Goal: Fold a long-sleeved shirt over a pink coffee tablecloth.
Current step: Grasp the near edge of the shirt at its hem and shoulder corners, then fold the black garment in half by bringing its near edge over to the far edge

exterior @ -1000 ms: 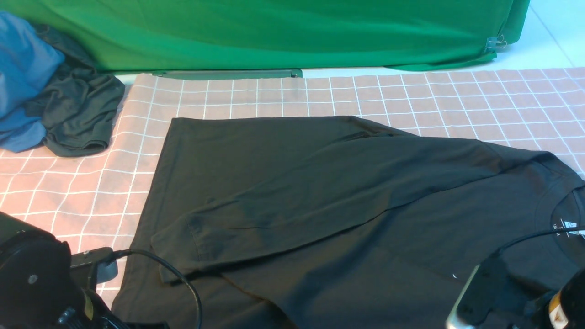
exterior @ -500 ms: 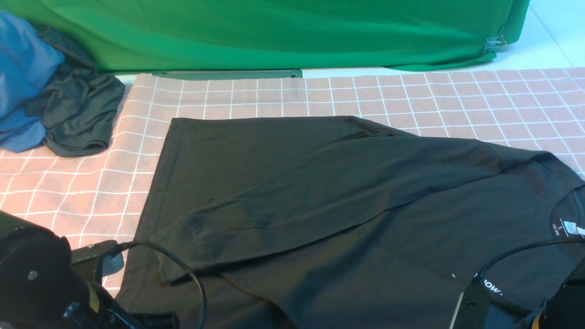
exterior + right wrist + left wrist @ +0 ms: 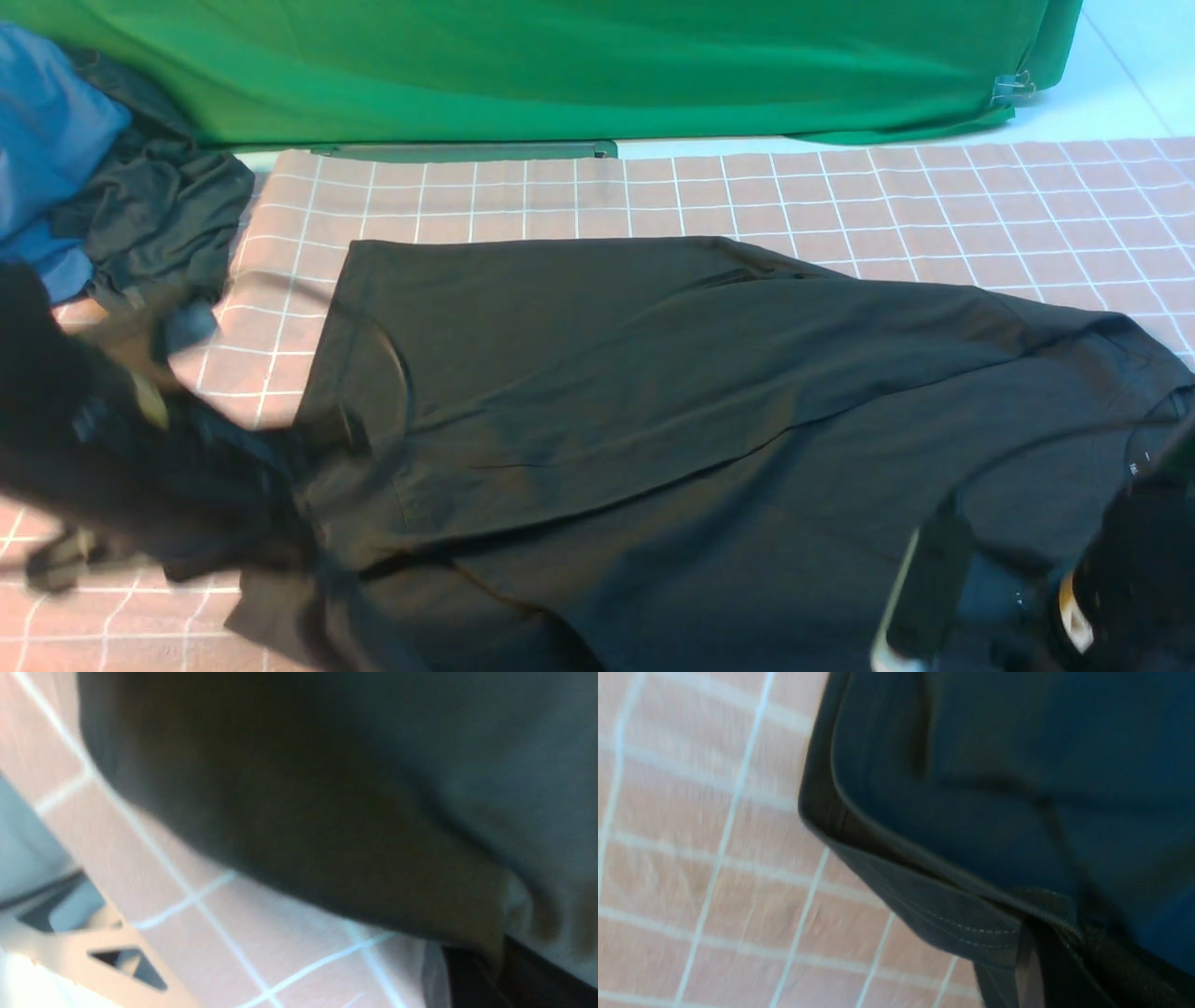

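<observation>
The long-sleeved shirt (image 3: 653, 373) is black and lies spread across the pink coffee tablecloth (image 3: 840, 187), one sleeve folded over its body. My left gripper (image 3: 317, 443) is a motion blur at the shirt's near left corner. In the left wrist view the stitched hem (image 3: 952, 924) runs into the left gripper (image 3: 1045, 961), which is shut on it and holds it off the cloth. My right gripper (image 3: 924, 597) sits low at the near right. In its wrist view the right gripper (image 3: 472, 956) is closed on a lifted fold of the shirt (image 3: 327, 812). The chest print is hidden.
A blue garment (image 3: 47, 121) and a smaller dark grey garment (image 3: 159, 215) are heaped at the far left. The green backdrop cloth (image 3: 560, 65) hangs along the back, with a metal clip (image 3: 1013, 89) at its right end. The table's edge frame (image 3: 93, 942) shows in the right wrist view.
My left arm has swung up at the near left corner, taking the shirt's hem with it. The right arm has shifted at the near right, and the white print no longer shows.
</observation>
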